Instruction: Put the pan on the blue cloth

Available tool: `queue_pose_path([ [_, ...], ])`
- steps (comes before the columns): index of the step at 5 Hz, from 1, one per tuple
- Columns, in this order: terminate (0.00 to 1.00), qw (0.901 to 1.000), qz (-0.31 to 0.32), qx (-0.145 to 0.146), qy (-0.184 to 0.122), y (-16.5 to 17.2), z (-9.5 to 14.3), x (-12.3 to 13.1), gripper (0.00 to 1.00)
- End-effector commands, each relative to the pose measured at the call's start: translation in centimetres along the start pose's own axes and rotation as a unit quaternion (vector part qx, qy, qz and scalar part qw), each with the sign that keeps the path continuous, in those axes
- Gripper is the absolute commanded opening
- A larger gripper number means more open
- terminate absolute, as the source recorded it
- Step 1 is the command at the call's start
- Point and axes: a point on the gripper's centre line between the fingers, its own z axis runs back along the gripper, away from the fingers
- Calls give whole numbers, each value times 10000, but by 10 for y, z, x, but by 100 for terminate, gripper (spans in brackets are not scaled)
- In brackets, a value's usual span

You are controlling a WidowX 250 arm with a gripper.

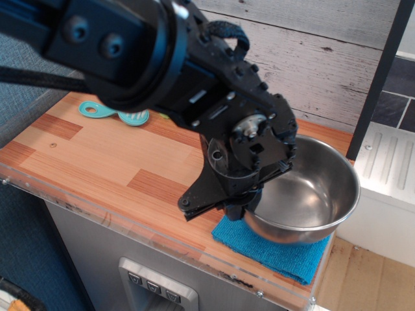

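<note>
A wooden tabletop [97, 162] with light and darker plank stripes fills the left and centre of the frame, seen from above and slightly in front. A large black robot arm [123, 45] reaches in from the upper left and ends in a black gripper [249, 194] near the centre. The gripper is clamped on the left rim of the pan [305, 191], a round, deep, shiny steel bowl that sits in the lower right of the frame. Its fingertips are mostly hidden by the wrist housing, but the pan's rim runs straight into them.

The pan rests over the blue cloth [279, 253], a bright blue fuzzy towel at the lower right corner of the table. The pan covers most of the cloth; only the cloth's front edge and lower corners show beneath it. Whether the pan's base touches the cloth or hangs just above it cannot be told.

In the upper left, partly hidden behind the arm, lies a small teal brush [104, 110] on the table, well apart from the pan. A whitewashed plank wall [311, 52] runs across the top.
</note>
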Motion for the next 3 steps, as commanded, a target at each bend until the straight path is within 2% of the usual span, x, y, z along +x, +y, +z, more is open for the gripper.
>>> queue_pose_path([
  [1, 0, 9999, -74, -83, 114, -1, 0, -2, 0],
  [3, 0, 9999, -78, -125, 59, -4, 1, 0, 0],
])
